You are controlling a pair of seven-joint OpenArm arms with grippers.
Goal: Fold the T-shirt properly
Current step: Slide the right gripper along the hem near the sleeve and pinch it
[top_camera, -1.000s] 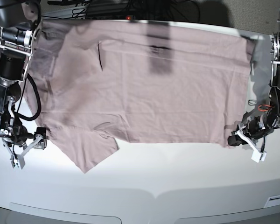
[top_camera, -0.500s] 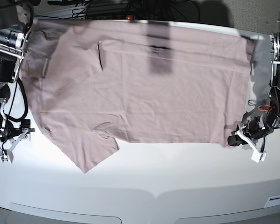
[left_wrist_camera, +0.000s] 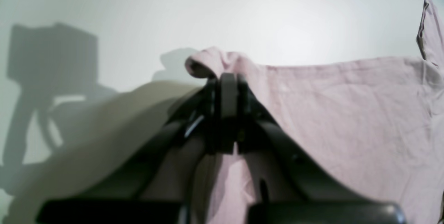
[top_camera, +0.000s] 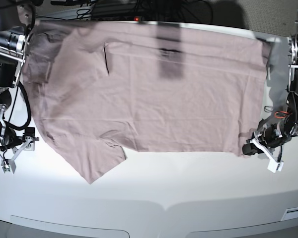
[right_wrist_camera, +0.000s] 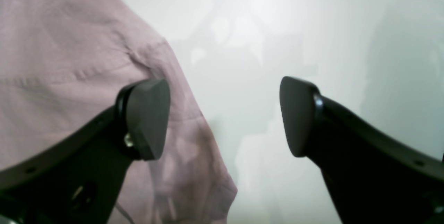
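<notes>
White table [top_camera: 188,188] | T-shirt [top_camera: 154,94] spread flat | left hand [top_camera: 248,148] pinching hem | right hand [top_camera: 17,154] spread

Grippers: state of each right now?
Left gripper: shut on the hem corner of the T-shirt.
Right gripper: open, holding nothing, beside the T-shirt's edge.

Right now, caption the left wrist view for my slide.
Left end effector shut on a bunched edge of the pink T-shirt over the white table.
</notes>
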